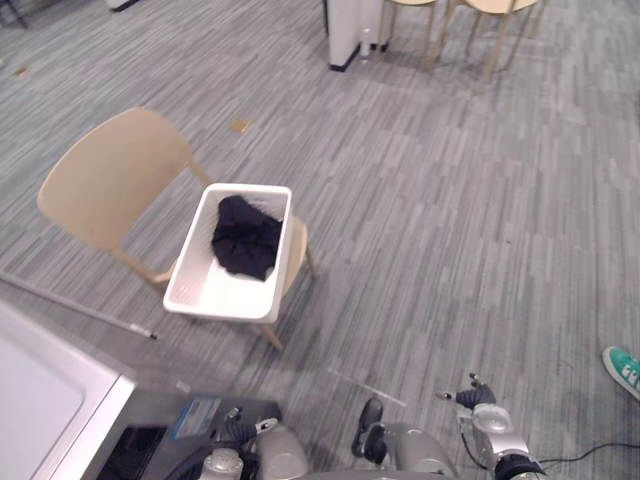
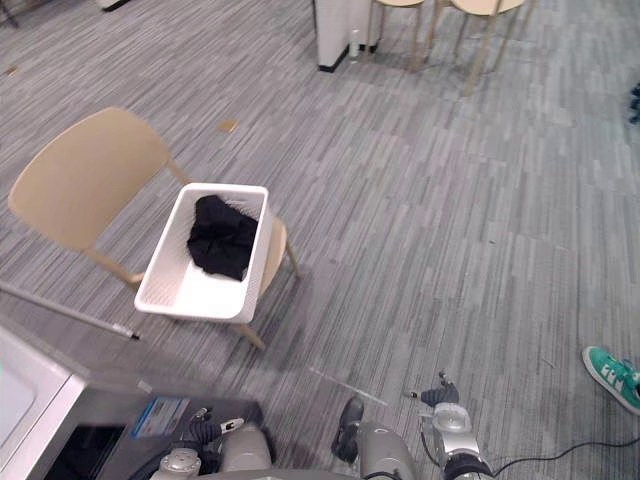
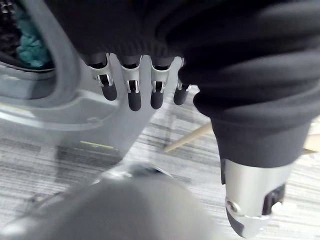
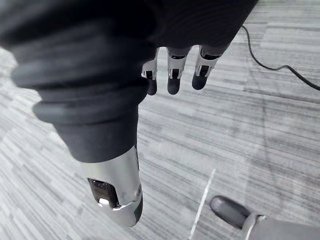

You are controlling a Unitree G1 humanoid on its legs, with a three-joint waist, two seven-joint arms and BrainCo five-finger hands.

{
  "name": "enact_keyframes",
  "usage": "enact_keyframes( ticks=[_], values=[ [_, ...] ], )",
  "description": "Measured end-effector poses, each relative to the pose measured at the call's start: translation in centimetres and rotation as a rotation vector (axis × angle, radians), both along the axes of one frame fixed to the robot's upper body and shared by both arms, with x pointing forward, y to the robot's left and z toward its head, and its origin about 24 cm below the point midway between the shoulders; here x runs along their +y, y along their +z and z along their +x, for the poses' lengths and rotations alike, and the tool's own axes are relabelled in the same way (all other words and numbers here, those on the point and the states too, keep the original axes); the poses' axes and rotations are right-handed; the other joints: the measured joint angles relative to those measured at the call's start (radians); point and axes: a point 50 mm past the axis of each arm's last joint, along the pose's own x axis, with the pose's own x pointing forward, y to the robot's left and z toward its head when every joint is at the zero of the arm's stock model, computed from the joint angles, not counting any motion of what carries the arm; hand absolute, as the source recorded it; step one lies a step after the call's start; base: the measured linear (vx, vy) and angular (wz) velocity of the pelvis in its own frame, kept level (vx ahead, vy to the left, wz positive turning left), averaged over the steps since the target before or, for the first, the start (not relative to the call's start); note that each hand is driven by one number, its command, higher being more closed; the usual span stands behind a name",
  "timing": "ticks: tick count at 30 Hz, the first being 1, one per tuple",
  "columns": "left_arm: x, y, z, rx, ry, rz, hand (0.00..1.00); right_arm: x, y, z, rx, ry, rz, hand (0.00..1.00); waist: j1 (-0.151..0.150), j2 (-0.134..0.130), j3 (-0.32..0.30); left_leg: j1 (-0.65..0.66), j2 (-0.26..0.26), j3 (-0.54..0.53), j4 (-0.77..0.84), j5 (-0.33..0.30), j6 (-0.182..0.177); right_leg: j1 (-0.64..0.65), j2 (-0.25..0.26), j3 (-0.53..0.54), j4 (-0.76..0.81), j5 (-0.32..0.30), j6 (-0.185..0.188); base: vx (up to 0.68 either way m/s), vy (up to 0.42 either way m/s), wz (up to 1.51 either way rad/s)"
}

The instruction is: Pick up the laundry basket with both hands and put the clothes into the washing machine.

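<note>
Where the right robot hand [image 4: 172,76] hangs, the basket [image 1: 214,292] lies well apart.

I am seeing the laundry basket [image 1: 283,250] showing as matt white plastic with perforated walls, the clothes [image 1: 245,238] lying as soft, crumpled black cloth. The chair [image 1: 110,175] is looking smooth, pale and wood-like, the floor [image 1: 450,200] is reading as rough grey carpet, and the left robot hand [image 3: 133,92] is gleaming silvery metal under a matt ribbed cover.
</note>
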Motion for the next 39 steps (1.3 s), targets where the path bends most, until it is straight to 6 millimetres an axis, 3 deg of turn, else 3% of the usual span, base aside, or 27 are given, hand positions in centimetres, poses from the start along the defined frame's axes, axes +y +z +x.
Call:
enact_keyframes(
  ticks=[1, 3, 4, 5, 6, 7, 8, 9, 10, 11, 12, 13, 14, 16, 18, 19, 20, 21, 22, 24, 26, 27, 29, 30, 31, 33, 39],
  values=[
    [-0.1, 0.0, 0.0, -0.005, 0.004, -0.005, 0.0, 0.1, 0.0, 0.0, -0.007, -0.009, 0.004, 0.0, 0.012, -0.009, 0.003, -0.028, -0.053, 0.002, -0.193, 0.01, -0.002, 0.03, 0.005, 0.01, -0.036, 0.002, 0.01, 0.28, 0.026, -0.48],
    [-0.2, 0.0, -0.1, 0.0, 0.005, -0.007, 0.0, 0.1, 0.1, 0.1, -0.016, -0.007, 0.002, 0.0, 0.021, 0.001, -0.004, -0.036, -0.084, 0.046, -0.437, 0.082, 0.018, 0.072, 0.026, 0.019, -0.089, 0.002, 0.022, 0.33, 0.04, -0.35],
    [-0.2, -0.1, -0.4, 0.009, 0.007, -0.006, 0.0, 0.3, 0.1, 0.1, -0.016, -0.005, 0.001, 0.0, 0.029, -0.008, -0.012, -0.018, -0.089, 0.085, -0.503, 0.17, 0.075, 0.09, 0.026, 0.025, -0.11, -0.004, 0.038, 0.32, 0.055, -0.11],
    [-0.2, -0.1, -0.5, 0.013, 0.008, -0.006, 0.0, 0.3, 0.1, 0.2, -0.018, -0.006, -0.002, 0.0, 0.029, -0.011, -0.024, -0.01, -0.096, 0.107, -0.526, 0.187, 0.107, 0.099, 0.019, 0.023, -0.115, -0.013, 0.049, 0.56, 0.099, 0.35],
    [0.1, 0.0, -0.1, 0.002, 0.016, -0.001, 0.0, 0.0, 0.4, 0.4, -0.031, -0.01, -0.012, 0.0, 0.017, -0.038, -0.023, -0.008, -0.134, 0.12, -0.544, 0.169, 0.142, 0.099, -0.015, -0.004, -0.085, -0.056, 0.1, 0.5, 0.083, 0.64],
    [0.3, 0.1, 0.1, -0.002, 0.017, 0.002, 0.0, -0.2, 0.4, 0.3, -0.028, -0.013, -0.017, 0.0, 0.016, -0.039, -0.022, 0.002, -0.145, 0.128, -0.546, 0.159, 0.155, 0.098, -0.035, -0.022, -0.047, -0.081, 0.122, 0.57, 0.111, 1.01],
    [0.3, 0.1, 0.1, -0.003, 0.026, 0.0, 0.0, -0.6, 0.1, -0.6, -0.002, -0.025, -0.029, 0.0, 0.016, -0.057, -0.025, 0.036, -0.178, 0.132, -0.562, 0.142, 0.167, 0.092, -0.092, -0.06, 0.072, -0.144, 0.174, 0.36, 0.069, 0.84],
    [0.3, 0.0, -0.1, 0.002, 0.031, -0.001, 0.0, -1.0, 0.0, -0.9, 0.009, -0.028, -0.036, 0.0, 0.017, -0.06, -0.025, 0.061, -0.193, 0.12, -0.572, 0.129, 0.17, 0.075, -0.128, -0.069, 0.175, -0.168, 0.195, 0.46, 0.102, 1.02],
    [0.4, -0.2, -0.5, 0.018, 0.031, 0.0, 0.0, -1.4, 0.0, -1.2, 0.018, -0.038, -0.045, 0.0, 0.016, -0.066, -0.026, 0.119, -0.23, 0.078, -0.594, 0.11, 0.173, 0.016, -0.209, -0.07, 0.436, -0.174, 0.213, 0.5, 0.091, 1.13],
    [0.4, -0.2, -0.7, 0.027, 0.027, 0.001, 0.0, -1.4, -0.1, -1.4, 0.022, -0.044, -0.043, 0.0, 0.0, -0.079, -0.032, 0.18, -0.271, 0.015, -0.61, 0.096, 0.184, -0.055, -0.298, -0.051, 0.689, -0.103, 0.201, 0.63, 0.064, 1.31],
    [0.4, -0.2, -0.8, 0.03, 0.016, 0.006, 0.0, -1.4, -0.1, -1.5, 0.024, -0.048, -0.04, 0.0, -0.012, -0.082, -0.034, 0.203, -0.286, -0.022, -0.608, 0.089, 0.189, -0.079, -0.324, -0.038, 0.78, -0.094, 0.2, 0.56, -0.001, 1.64],
    [0.3, -0.2, -0.5, 0.024, -0.008, 0.009, 0.0, -1.5, -0.2, -1.6, 0.028, -0.053, -0.037, 0.0, -0.021, -0.077, -0.035, 0.245, -0.296, -0.102, -0.61, 0.084, 0.191, -0.11, -0.342, -0.017, 0.859, -0.141, 0.181, 0.56, -0.078, 1.59],
    [0.2, -0.1, -0.3, 0.019, -0.013, 0.009, 0.0, -1.4, -0.1, -1.4, 0.024, -0.052, -0.037, 0.0, -0.026, -0.071, -0.037, 0.269, -0.295, -0.145, -0.612, 0.084, 0.19, -0.129, -0.34, -0.014, 0.851, -0.166, 0.156, 0.54, -0.111, 1.76],
    [0.0, -0.2, -0.4, 0.023, -0.011, 0.003, 0.0, -1.4, 0.1, -0.7, 0.006, -0.047, -0.038, 0.0, -0.03, -0.055, -0.034, 0.32, -0.275, -0.229, -0.625, 0.078, 0.176, -0.155, -0.299, 0.024, 0.703, -0.207, 0.152, 0.47, -0.131, 1.33],
    [-0.4, -0.2, -0.2, 0.023, -0.009, -0.007, 0.0, -1.3, 0.7, 0.2, -0.038, -0.039, -0.041, 0.0, -0.032, -0.045, -0.039, 0.331, -0.252, -0.347, -0.611, 0.056, 0.134, -0.22, -0.165, 0.287, 0.412, -0.196, 0.175, 0.44, -0.238, 1.65],
    [-0.4, -0.2, -0.1, 0.021, -0.008, -0.008, 0.0, -1.4, 0.8, 0.3, -0.045, -0.039, -0.043, 0.0, -0.038, -0.041, -0.039, 0.328, -0.244, -0.378, -0.597, 0.04, 0.103, -0.22, -0.125, 0.405, 0.299, -0.163, 0.204, 0.45, -0.327, 2.09],
    [0.0, -0.2, -0.1, 0.022, -0.009, 0.001, 0.0, -1.2, 0.5, -0.1, -0.033, -0.04, -0.038, 0.0, -0.035, -0.064, -0.041, 0.33, -0.254, -0.393, -0.574, 0.007, 0.049, -0.183, -0.124, 0.509, 0.105, -0.028, 0.224, 0.36, -0.311, 1.79],
    [0.5, -0.1, -0.2, 0.023, -0.011, 0.013, 0.0, -0.8, 0.2, -0.5, -0.022, -0.04, -0.027, 0.0, -0.032, -0.095, -0.04, 0.33, -0.273, -0.403, -0.556, -0.012, 0.023, -0.172, -0.148, 0.539, 0.05, 0.087, 0.232, 0.31, -0.374, 1.85],
    [-0.1, -0.3, -0.5, 0.03, 0.014, -0.009, 0.0, -0.9, 0.2, -0.3, -0.015, -0.043, -0.026, 0.0, -0.015, -0.059, -0.035, 0.299, -0.235, -0.435, -0.519, -0.039, -0.003, -0.174, -0.134, 0.501, 0.104, 0.109, 0.215, 0.22, -0.311, 1.35],
    [-0.7, -0.3, -0.2, 0.006, 0.067, -0.03, 0.0, -0.8, 0.8, 0.4, -0.054, -0.036, -0.029, 0.0, -0.008, -0.032, -0.048, 0.252, -0.196, -0.431, -0.489, -0.037, -0.007, -0.162, -0.139, 0.394, 0.105, 0.06, 0.185, 0.24, -0.296, 1.64],
    [-0.7, 0.1, 1.0, -0.032, 0.085, -0.03, 0.0, -0.5, 1.7, 1.8, -0.119, -0.027, -0.031, 0.0, -0.008, -0.033, -0.046, 0.21, -0.154, -0.349, -0.499, 0.002, -0.073, -0.147, -0.162, 0.276, 0.11, 0.052, 0.169, 0.16, -0.316, 1.89],
    [-0.9, 0.5, 2.0, -0.067, 0.108, -0.048, 0.0, -0.2, 2.3, 2.5, -0.159, -0.023, -0.03, 0.0, -0.01, -0.037, -0.043, 0.191, -0.115, -0.221, -0.505, 0.013, -0.087, -0.118, -0.18, 0.201, 0.11, 0.037, 0.147, 0.05, -0.22, 1.71],
    [-1.9, 0.5, 2.4, -0.078, 0.111, -0.081, 0.0, -0.6, 3.6, 3.6, -0.236, -0.021, -0.054, 0.0, -0.008, -0.04, -0.044, 0.199, -0.046, 0.002, -0.548, 0.053, -0.04, -0.076, -0.19, 0.112, 0.115, 0.023, 0.143, -0.02, -0.1, 1.52],
    [-2.0, 0.5, 2.3, -0.076, 0.107, -0.083, 0.0, -0.6, 4.2, 4.1, -0.266, -0.019, -0.064, 0.0, -0.007, -0.043, -0.048, 0.199, -0.049, 0.031, -0.559, 0.064, -0.023, -0.069, -0.198, 0.101, 0.114, 0.013, 0.15, -0.05, -0.047, 1.08],
    [-1.8, 0.5, 2.2, -0.08, 0.121, -0.087, 0.0, -0.1, 5.0, 4.9, -0.323, -0.012, -0.064, 0.0, -0.006, -0.073, -0.053, 0.188, -0.062, 0.041, -0.583, 0.076, -0.009, -0.069, -0.215, 0.081, 0.11, -0.009, 0.157, -0.06, -0.016, 0.84],
    [-1.2, 0.6, 2.3, -0.084, 0.111, -0.069, 0.0, 0.2, 6.1, 5.8, -0.385, -0.003, -0.067, 0.0, -0.007, -0.096, -0.059, 0.181, -0.079, 0.024, -0.639, 0.105, -0.003, -0.064, -0.225, 0.052, 0.08, -0.006, 0.158, -0.09, 0.0, 0.65],
    [-0.2, 0.4, 1.4, -0.048, 0.082, -0.034, 0.0, 0.5, 9.5, 7.3, -0.522, 0.133, -0.182, 0.0, -0.012, -0.088, -0.083, 0.221, -0.12, -0.035, -0.83, 0.225, -0.004, -0.02, -0.215, 0.001, -0.055, 0.068, 0.17, 0.0, 0.015, 0.29]
  ],
)
